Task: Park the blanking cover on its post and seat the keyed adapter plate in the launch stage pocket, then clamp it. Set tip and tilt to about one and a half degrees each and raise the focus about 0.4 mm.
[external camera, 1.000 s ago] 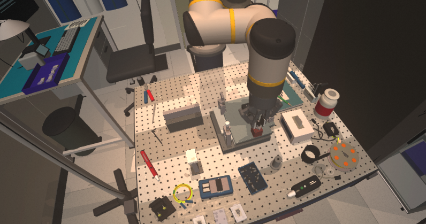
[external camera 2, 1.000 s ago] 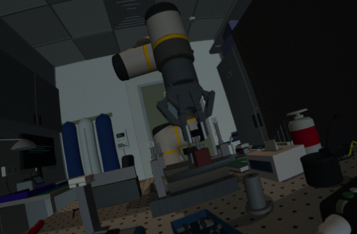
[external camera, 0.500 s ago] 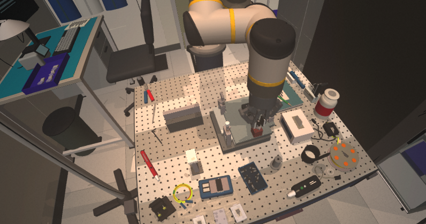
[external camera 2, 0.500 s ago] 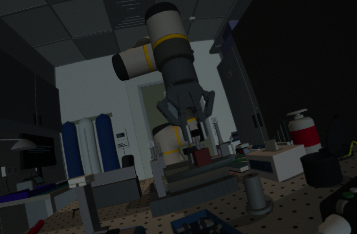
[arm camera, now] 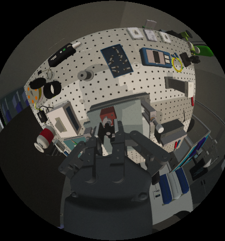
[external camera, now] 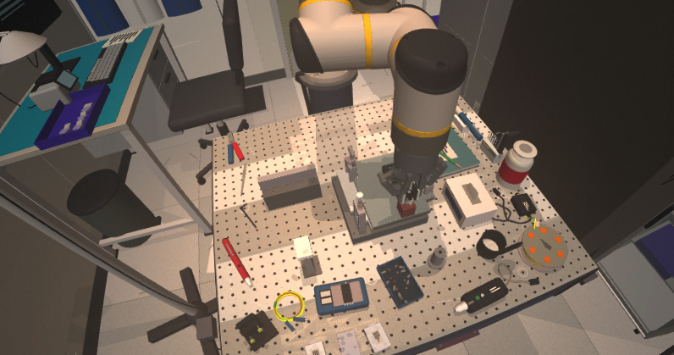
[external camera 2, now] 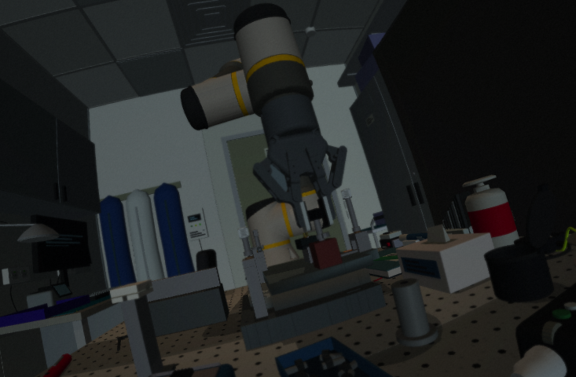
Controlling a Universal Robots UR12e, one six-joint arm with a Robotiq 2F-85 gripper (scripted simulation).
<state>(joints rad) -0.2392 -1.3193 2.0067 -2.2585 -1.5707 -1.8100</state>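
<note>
The launch stage [external camera: 382, 201] [external camera 2: 315, 289] sits mid-table as a grey stepped block with micrometer screws on its left and far sides. A red clamp block [external camera: 406, 208] [external camera 2: 326, 252] [arm camera: 107, 115] stands on the stage's right front part, with a dark knob [external camera 2: 316, 218] [arm camera: 107, 125] on top. My gripper [external camera: 409, 193] [external camera 2: 313, 222] [arm camera: 108, 129] points straight down over it, its fingers closed on the dark clamp knob. The grey post [external camera: 438, 257] [external camera 2: 411, 311] [arm camera: 85, 75] stands on the table in front of the stage. I cannot make out the blanking cover or the adapter plate.
A white box [external camera: 469, 200] [external camera 2: 444, 260] stands right of the stage and a grey block [external camera: 288, 186] to its left. A red-banded jar [external camera: 516, 164], a black ring [external camera: 490, 245], a blue parts tray [external camera: 399, 282] and a blue-framed case [external camera: 341, 296] lie around.
</note>
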